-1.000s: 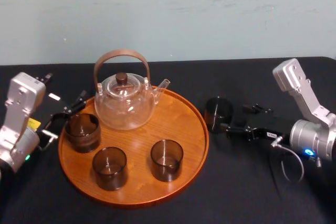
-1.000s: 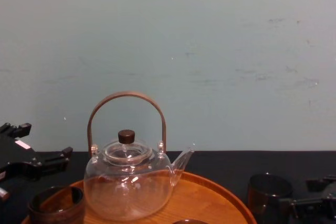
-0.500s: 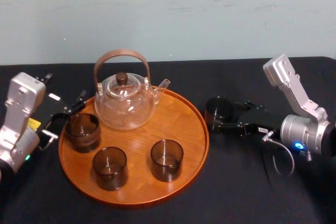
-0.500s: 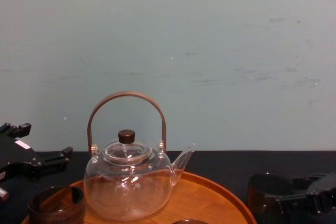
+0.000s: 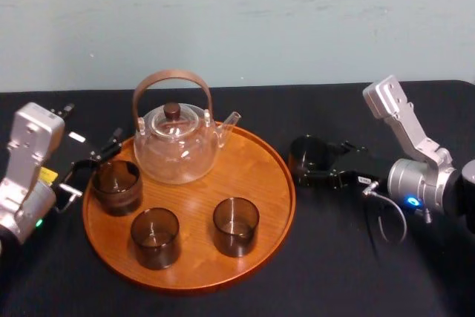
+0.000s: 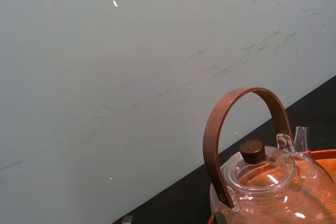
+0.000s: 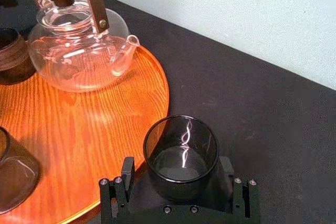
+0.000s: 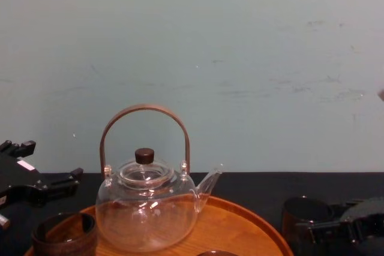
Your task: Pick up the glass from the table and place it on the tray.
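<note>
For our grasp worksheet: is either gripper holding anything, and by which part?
Nothing yet. The right gripper straddles the glass on the table, jaws open beside its wall. The left gripper sits by the tray.

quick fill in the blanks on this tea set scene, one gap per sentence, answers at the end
1. The right gripper has a finger on each side of a dark glass that stands on the black ____.
2. The tray holds a teapot and ____ dark glasses.
3. The glass between the fingers stands just off the robot's ____ side of the tray.
4. The left gripper is parked by the tray's ____ edge.

Missing words: table, three, right, left.
</note>
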Tool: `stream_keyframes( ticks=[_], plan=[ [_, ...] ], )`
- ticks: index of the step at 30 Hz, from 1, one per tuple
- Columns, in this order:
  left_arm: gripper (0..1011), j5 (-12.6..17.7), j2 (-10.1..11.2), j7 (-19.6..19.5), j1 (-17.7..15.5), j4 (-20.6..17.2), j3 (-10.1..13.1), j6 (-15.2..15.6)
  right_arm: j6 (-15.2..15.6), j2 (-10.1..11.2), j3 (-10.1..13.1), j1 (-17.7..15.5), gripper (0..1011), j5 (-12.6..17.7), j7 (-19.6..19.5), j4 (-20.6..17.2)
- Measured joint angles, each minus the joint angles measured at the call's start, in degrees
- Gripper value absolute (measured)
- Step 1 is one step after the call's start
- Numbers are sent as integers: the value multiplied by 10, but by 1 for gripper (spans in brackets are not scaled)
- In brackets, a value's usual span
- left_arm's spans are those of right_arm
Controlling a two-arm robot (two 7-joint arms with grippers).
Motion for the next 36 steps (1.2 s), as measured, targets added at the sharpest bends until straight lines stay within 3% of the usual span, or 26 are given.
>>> stream_keyframes(
  ticks=[14,33,36],
  plan=[
    [1001,0,0,0,0,0,0,0,-6,-18,-4,21,1002,-13,-1,34],
    [1001,0,0,0,0,0,0,0,-8,-23,-7,27,1002,-21,3,40],
    [1001,0,0,0,0,0,0,0,-8,-23,-7,27,947,-20,3,40]
  ],
)
